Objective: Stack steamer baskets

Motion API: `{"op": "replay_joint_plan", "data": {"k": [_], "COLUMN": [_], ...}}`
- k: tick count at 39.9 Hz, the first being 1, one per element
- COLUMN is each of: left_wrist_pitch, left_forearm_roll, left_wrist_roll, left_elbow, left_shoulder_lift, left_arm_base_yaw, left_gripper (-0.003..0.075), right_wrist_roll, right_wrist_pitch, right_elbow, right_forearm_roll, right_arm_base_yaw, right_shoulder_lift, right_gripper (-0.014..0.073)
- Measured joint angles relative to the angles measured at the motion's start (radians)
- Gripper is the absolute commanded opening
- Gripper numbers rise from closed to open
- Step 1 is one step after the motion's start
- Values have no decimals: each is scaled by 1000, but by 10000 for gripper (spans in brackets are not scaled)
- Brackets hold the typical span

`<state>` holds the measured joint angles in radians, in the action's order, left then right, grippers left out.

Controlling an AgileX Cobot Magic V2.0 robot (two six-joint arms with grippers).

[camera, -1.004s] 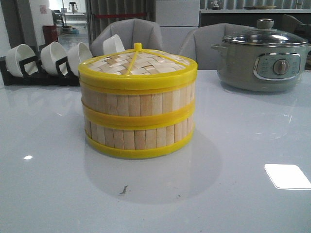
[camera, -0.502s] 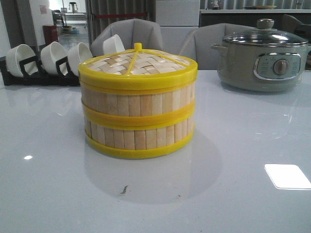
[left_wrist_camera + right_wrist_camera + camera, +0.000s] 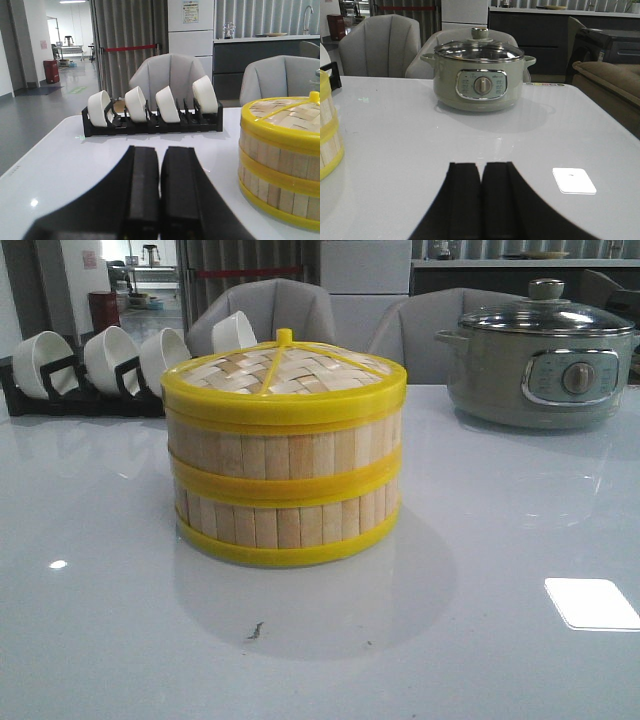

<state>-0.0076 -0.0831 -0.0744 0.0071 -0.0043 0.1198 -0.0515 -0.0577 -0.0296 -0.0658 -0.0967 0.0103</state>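
Two steamer baskets (image 3: 285,490) sit stacked, one on the other, mid-table, capped w/ a woven lid (image 3: 283,373) w/ yellow rim and small yellow knob. Stack rests on the glossy white table (image 3: 480,640); nothing touching it. Front view shows the whole stack but neither arm. Left wrist view: left gripper (image 3: 160,200) low over the table, jaws pressed together, nothing between them; stack off to one side, part cut off by frame edge. Same view gives the clearest look at the black rack (image 3: 150,125) w/ four white bowls (image 3: 167,104) on edge; front view has them behind the stack, far left. Right wrist view: right gripper (image 3: 481,200) also closed tight, holding nothing, pointed toward the grey-green electric pot (image 3: 478,82) w/ glass lid, well apart from it. Only a sliver of the stack shows at that view's edge. Grey chairs (image 3: 270,310) behind the table.
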Motion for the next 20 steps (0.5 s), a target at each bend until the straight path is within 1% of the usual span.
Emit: {"op": "replay_joint_plan", "data": {"k": [20], "left_wrist_pitch": [0], "left_forearm_roll": [0], "left_wrist_roll": [0], "left_elbow": [0], "left_shoulder_lift": [0], "left_arm_base_yaw": [0], "left_gripper": [94], "right_wrist_roll": [2], "right_wrist_pitch": [-16], "right_elbow": [0], "right_forearm_roll": [0], "right_arm_base_yaw": [0], "right_shoulder_lift": [0], "right_gripper": [21]}}
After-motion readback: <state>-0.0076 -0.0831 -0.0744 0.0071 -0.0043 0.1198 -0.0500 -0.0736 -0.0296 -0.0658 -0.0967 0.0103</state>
